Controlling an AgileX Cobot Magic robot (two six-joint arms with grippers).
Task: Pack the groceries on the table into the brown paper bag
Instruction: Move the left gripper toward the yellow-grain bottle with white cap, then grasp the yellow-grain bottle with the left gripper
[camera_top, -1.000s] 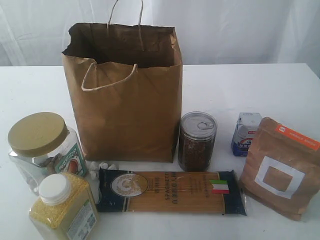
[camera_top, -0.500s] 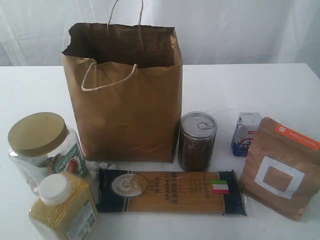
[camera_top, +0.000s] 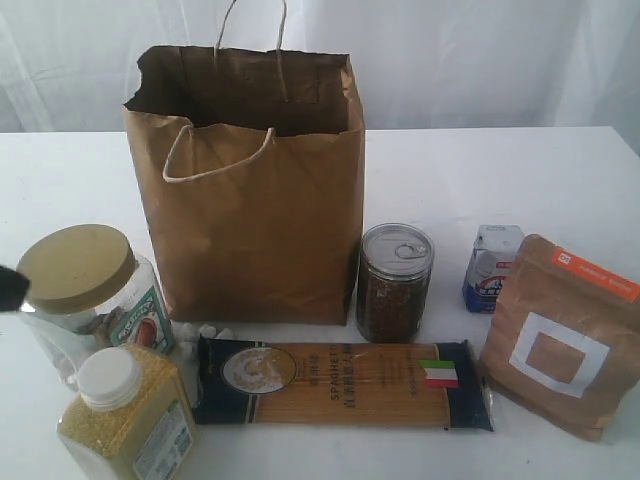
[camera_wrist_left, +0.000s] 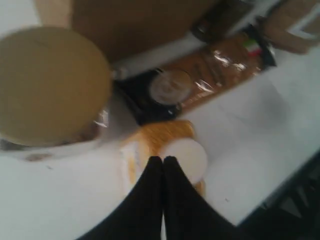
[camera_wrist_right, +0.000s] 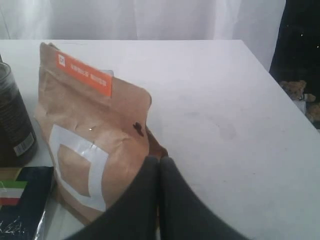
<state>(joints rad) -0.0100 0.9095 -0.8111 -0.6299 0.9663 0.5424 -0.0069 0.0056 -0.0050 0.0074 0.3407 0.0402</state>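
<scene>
Seven groceries stand on the bench (camera_top: 520, 170), all outside the brown paper bag (camera_top: 250, 210); packing looks not yet begun, though the bag's dark inside is unreadable. Left gripper (camera_wrist_left: 162, 161) is clenched and empty, fingers pressed together. The white-capped yellow-grain jar (camera_wrist_left: 189, 156) is right under its tips, the gold-lidded clear jar (camera_wrist_left: 50, 85) just beyond, the dark spaghetti packet (camera_wrist_left: 200, 75) further ahead. Right gripper (camera_wrist_right: 159, 161) is likewise clenched and empty, over the near edge of the orange-labelled brown pouch (camera_wrist_right: 95, 135); can't tell if it touches. The pull-tab can (camera_wrist_right: 12, 125) is to the pouch's left. Likely step: first pick, the grain jar for the left. To do it well, spread the jaws before descending and centre them on the cap or the neck below it. Don't nudge the gold-lidded jar close alongside. Lift straight and high, since the bag's rim stands well above every item. Drop in clear of the drooping cord handle (camera_top: 215, 160). Jars probably belong at the bottom, pouch and packet after. An empty bag may tip if the rim is bumped.
</scene>
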